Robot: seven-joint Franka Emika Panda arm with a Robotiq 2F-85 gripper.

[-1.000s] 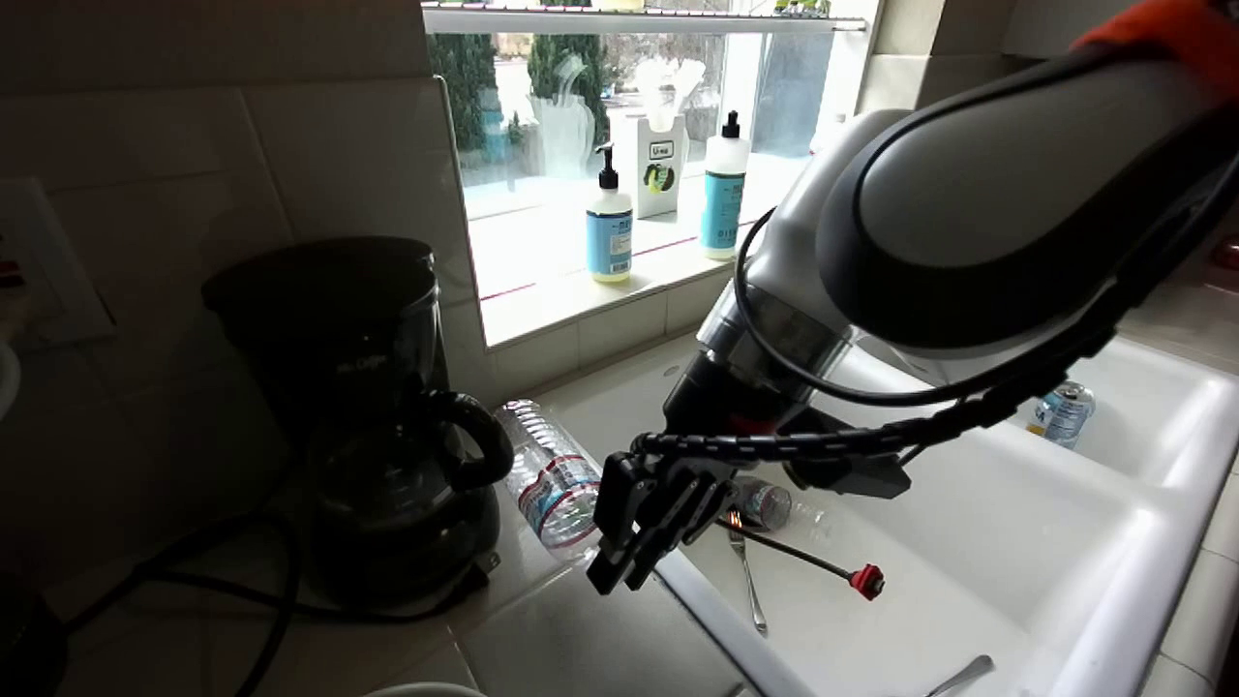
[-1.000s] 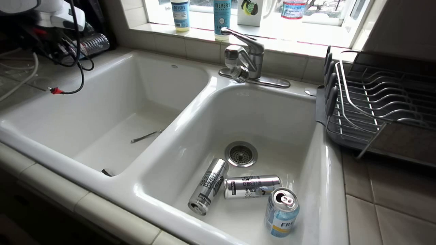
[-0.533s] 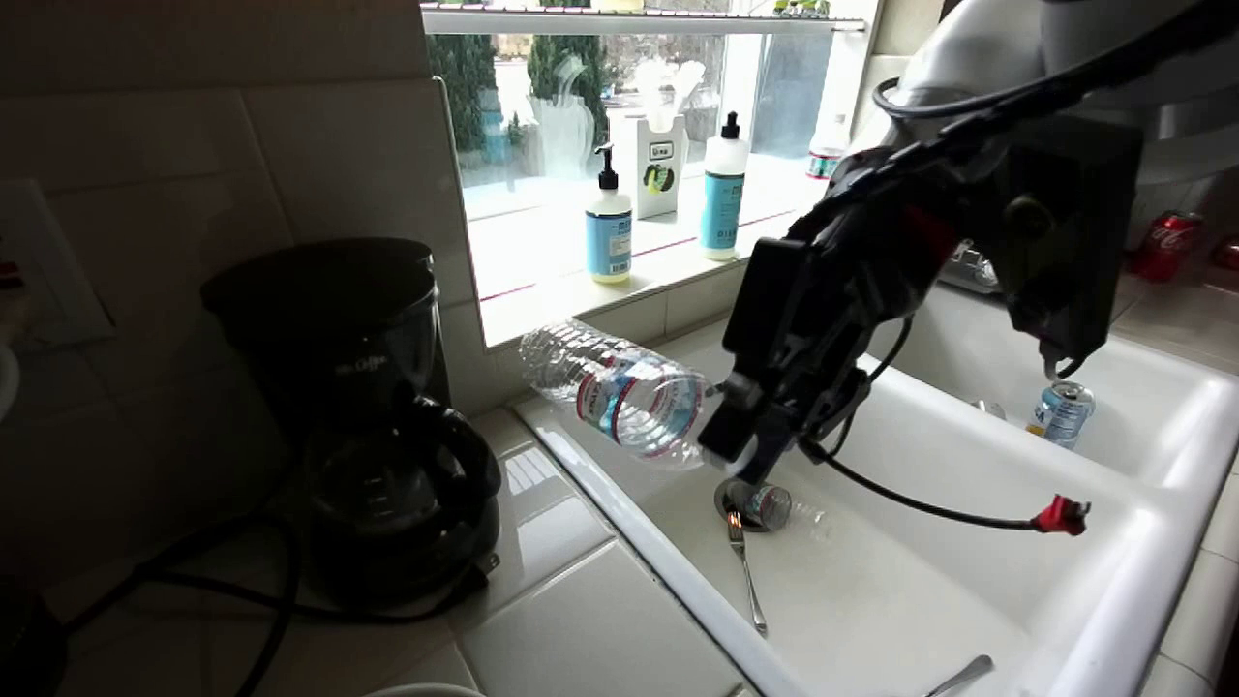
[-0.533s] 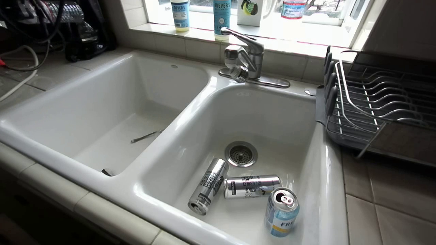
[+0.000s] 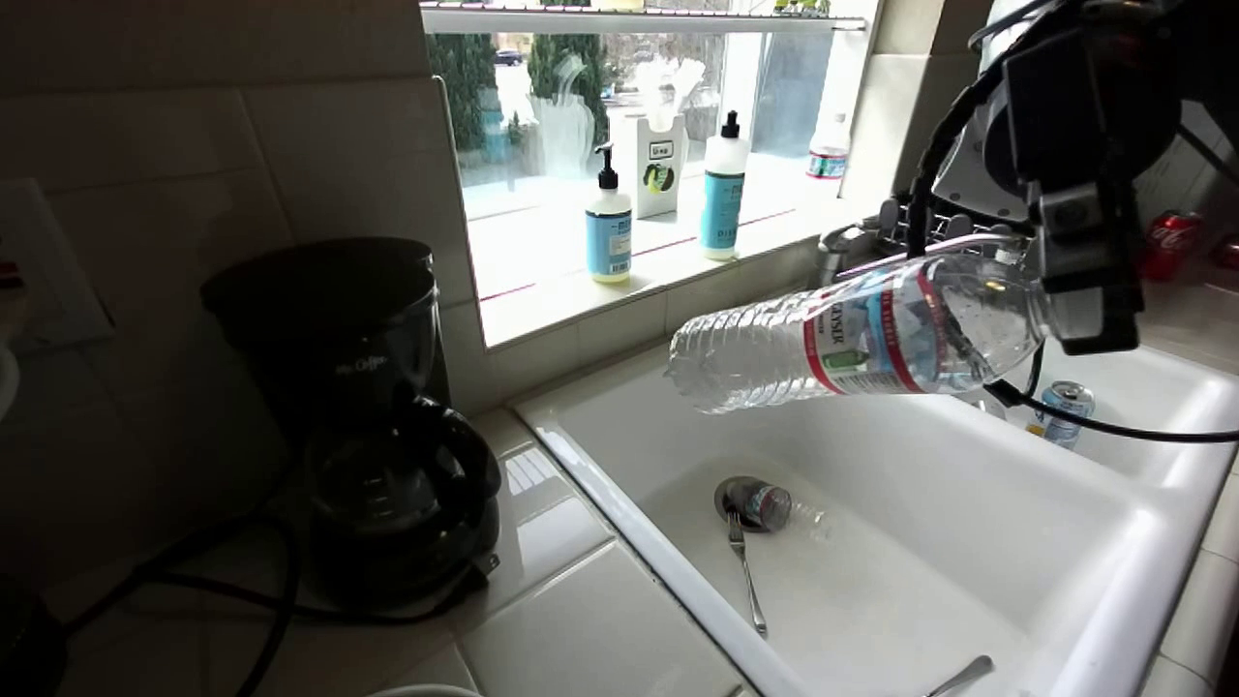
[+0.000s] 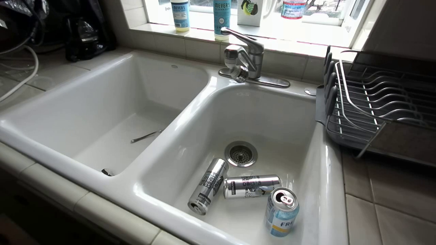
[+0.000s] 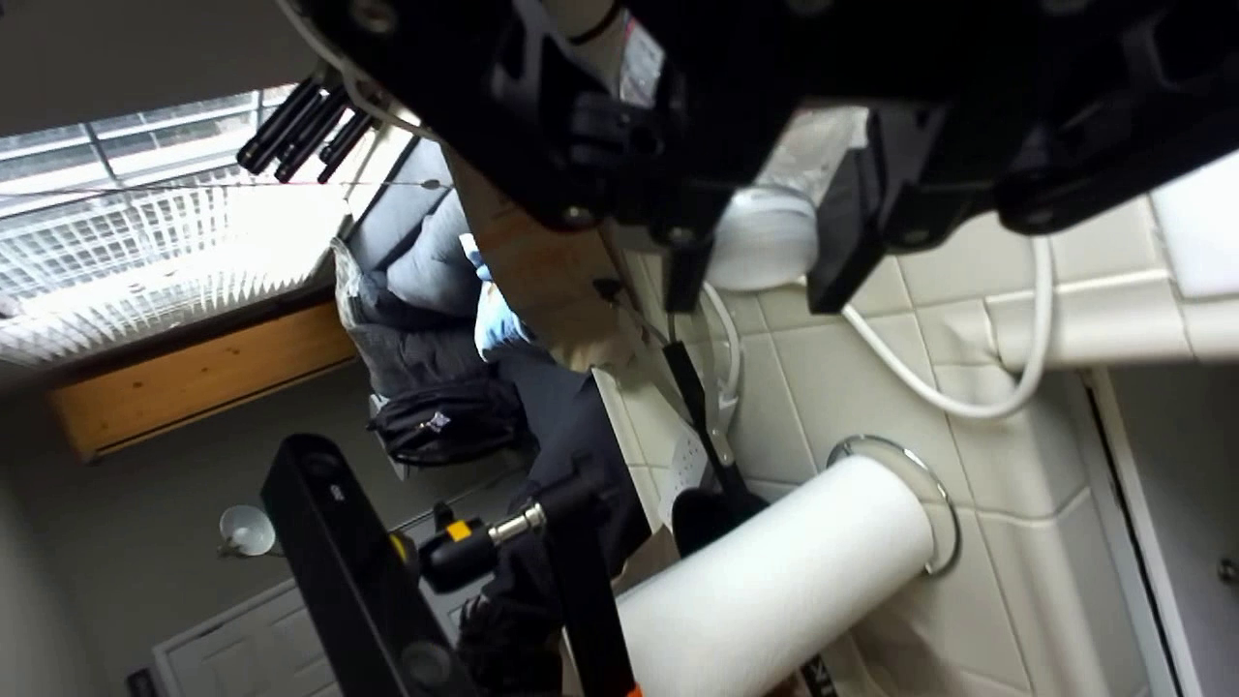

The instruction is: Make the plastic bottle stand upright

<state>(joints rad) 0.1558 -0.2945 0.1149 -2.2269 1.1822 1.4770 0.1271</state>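
The plastic bottle [image 5: 861,334] is clear and ribbed with a red-edged label. In an exterior view it hangs in the air above the sink basin, lying nearly level, its base to the left and slightly lower. My gripper [image 5: 1089,310] is closed around its cap end at the right. In the wrist view the white cap [image 7: 765,237] sits between the fingers of the gripper [image 7: 760,295], with the neck behind it. The rest of the bottle is mostly hidden there by the gripper.
A black coffee maker [image 5: 368,416] stands on the tiled counter [image 5: 581,620] left of the white sink [image 5: 929,542]. A metal drain strainer and a fork [image 5: 745,581] lie in the basin. Soap bottles [image 5: 608,232] line the sill. Cans [image 6: 252,186], faucet [image 6: 252,54] and dish rack [image 6: 381,102] stand farther along.
The bottle has been lifted from the counter beside the coffee maker. It has moved right and up over the sink with my gripper and turned closer to level.
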